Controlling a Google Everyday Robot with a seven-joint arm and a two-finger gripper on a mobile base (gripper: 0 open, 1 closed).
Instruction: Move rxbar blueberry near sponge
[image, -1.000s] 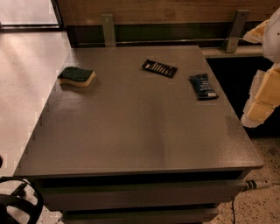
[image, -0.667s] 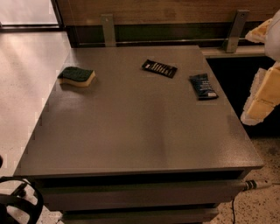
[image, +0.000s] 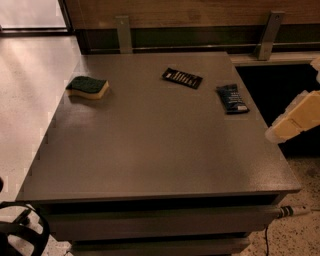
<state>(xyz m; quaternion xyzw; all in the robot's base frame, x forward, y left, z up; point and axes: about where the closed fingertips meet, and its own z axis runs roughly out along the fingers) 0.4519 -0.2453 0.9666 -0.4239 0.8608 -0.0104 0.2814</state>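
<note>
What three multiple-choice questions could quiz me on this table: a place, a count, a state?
1. Where on the table is the sponge? A left rear; B right front; C centre.
2. How many wrapped bars lie there? A one; B two; C four.
3. The rxbar blueberry is: A lifted; B lying untouched; C under the sponge.
Answers: 1 A, it sits by the left rear corner. 2 B, the rxbar blueberry and a black bar. 3 B, the gripper hangs beyond the table's right edge, apart from it.
</note>
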